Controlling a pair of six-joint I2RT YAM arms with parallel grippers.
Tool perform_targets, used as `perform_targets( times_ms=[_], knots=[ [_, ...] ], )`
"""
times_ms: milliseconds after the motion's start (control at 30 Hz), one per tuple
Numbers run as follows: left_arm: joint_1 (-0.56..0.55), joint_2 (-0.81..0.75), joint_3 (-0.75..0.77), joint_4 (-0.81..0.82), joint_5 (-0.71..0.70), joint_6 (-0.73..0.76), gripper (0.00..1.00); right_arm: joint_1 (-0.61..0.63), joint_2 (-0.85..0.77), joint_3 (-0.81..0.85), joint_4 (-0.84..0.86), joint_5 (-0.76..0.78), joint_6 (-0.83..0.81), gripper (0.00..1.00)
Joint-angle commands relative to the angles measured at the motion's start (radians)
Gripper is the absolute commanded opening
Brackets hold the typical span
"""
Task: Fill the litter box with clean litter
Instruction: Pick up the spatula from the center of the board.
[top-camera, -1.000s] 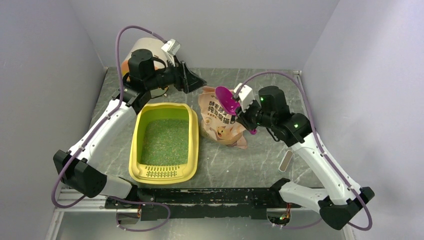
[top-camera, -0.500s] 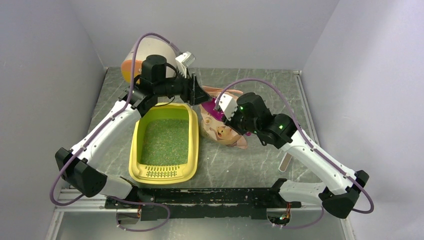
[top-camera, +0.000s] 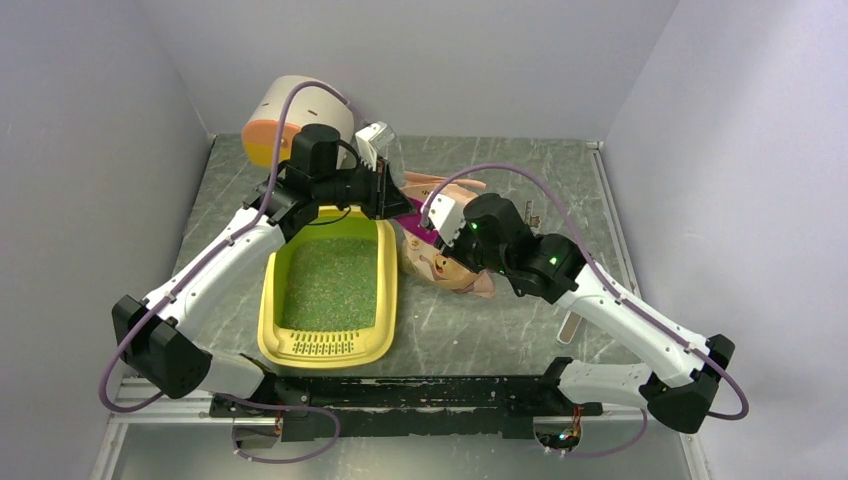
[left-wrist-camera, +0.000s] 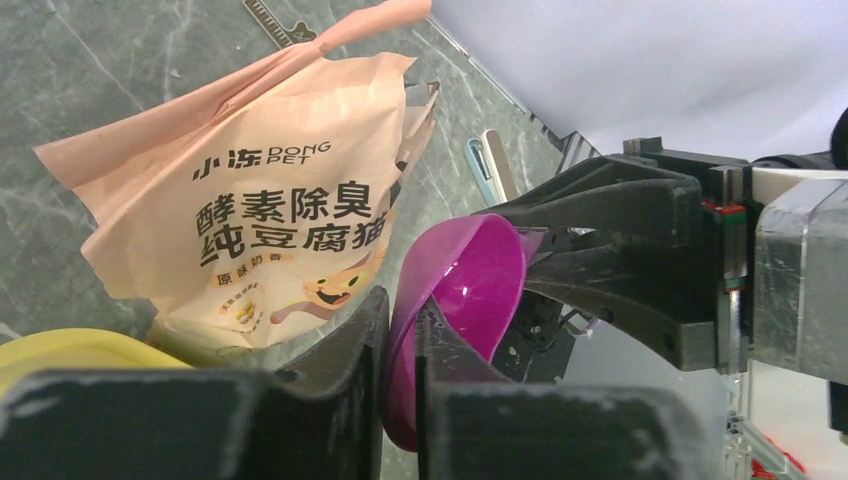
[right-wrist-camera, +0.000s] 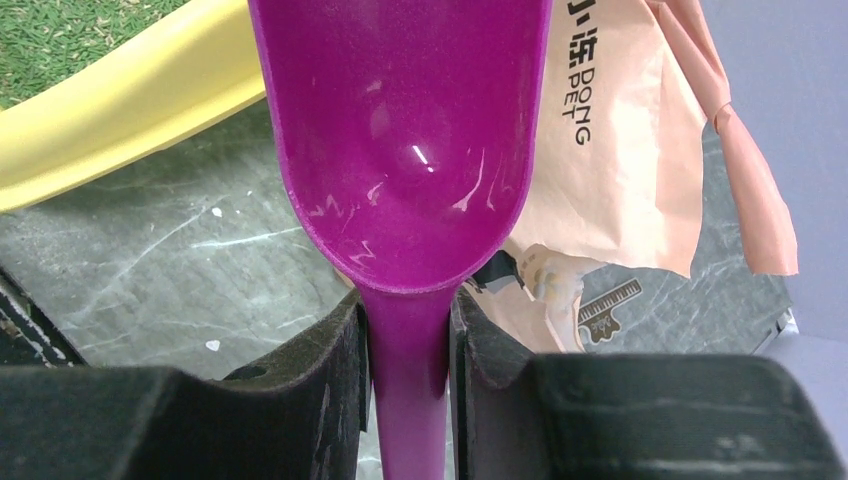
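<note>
The yellow litter box lies left of centre, and green clean litter covers its floor. Between its far right corner and the pink-beige bag, both grippers meet at the magenta scoop. My right gripper is shut on the scoop's handle; the bowl is empty and points toward the box rim. My left gripper is shut on the side wall of the scoop's bowl. From above, the left gripper and the right gripper nearly touch and hide most of the scoop.
A white cylinder with an orange end lies at the back left by the wall. A flat pale strip rests on the table near the right arm. The bag stands just right of the box. Grey walls enclose three sides.
The right arm carried the scoop left and down toward the box's far corner. The left arm swung right to meet it, and its jaws closed on the scoop's bowl.
</note>
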Motion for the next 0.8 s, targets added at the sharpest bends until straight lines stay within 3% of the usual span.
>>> perform_targets(
  times_ms=[0, 233, 400, 533, 667, 767],
  knots=[
    [-0.005, -0.029, -0.008, 0.006, 0.043, 0.021, 0.08, 0.013, -0.025, -0.023, 0.08, 0.061, 0.012, 0.12],
    [-0.005, -0.084, -0.055, 0.04, 0.041, 0.063, 0.05, 0.013, -0.059, -0.05, 0.168, 0.121, 0.047, 0.19],
    [-0.005, -0.15, -0.132, 0.16, 0.0, 0.049, 0.05, 0.013, -0.086, -0.051, 0.22, 0.125, 0.125, 0.51],
    [-0.003, -0.181, -0.141, 0.158, -0.049, 0.058, 0.05, 0.013, -0.152, -0.125, 0.334, 0.054, 0.163, 0.75],
    [0.029, -0.229, -0.185, 0.188, -0.057, 0.046, 0.05, 0.013, -0.196, -0.136, 0.397, -0.004, 0.198, 0.82],
    [0.078, -0.256, -0.223, 0.229, -0.017, -0.006, 0.05, 0.013, -0.232, -0.146, 0.435, 0.046, 0.221, 0.84]
  ],
)
